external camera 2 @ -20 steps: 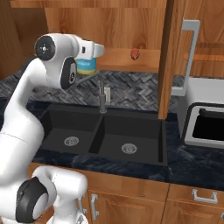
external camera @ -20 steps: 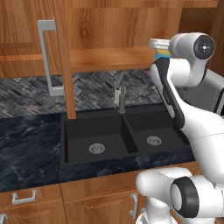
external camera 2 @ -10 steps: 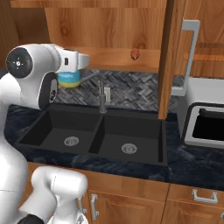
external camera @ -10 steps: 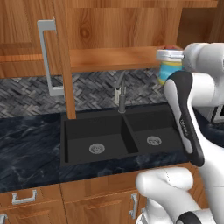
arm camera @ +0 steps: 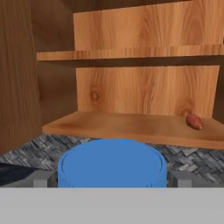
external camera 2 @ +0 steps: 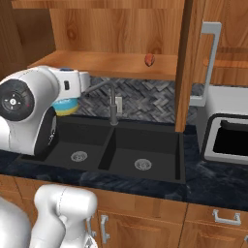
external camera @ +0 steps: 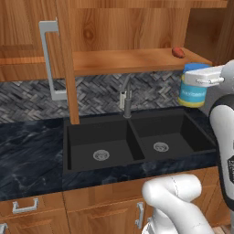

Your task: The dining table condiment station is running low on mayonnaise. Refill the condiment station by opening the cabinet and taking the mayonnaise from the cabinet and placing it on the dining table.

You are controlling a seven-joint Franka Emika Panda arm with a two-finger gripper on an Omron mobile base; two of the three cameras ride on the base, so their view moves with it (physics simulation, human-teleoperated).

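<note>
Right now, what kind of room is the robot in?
A kitchen, it looks like: there is a double sink with a faucet in a dark marble counter, and wooden wall cabinets above.

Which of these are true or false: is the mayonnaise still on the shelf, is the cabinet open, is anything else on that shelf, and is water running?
1. The mayonnaise sits on the cabinet shelf. False: the tool holds it out in front of the shelf, above the sink.
2. The cabinet doors are open. True.
3. A small reddish-brown lump lies on the shelf. True.
4. Water is running from the faucet. False: none visible.
</note>
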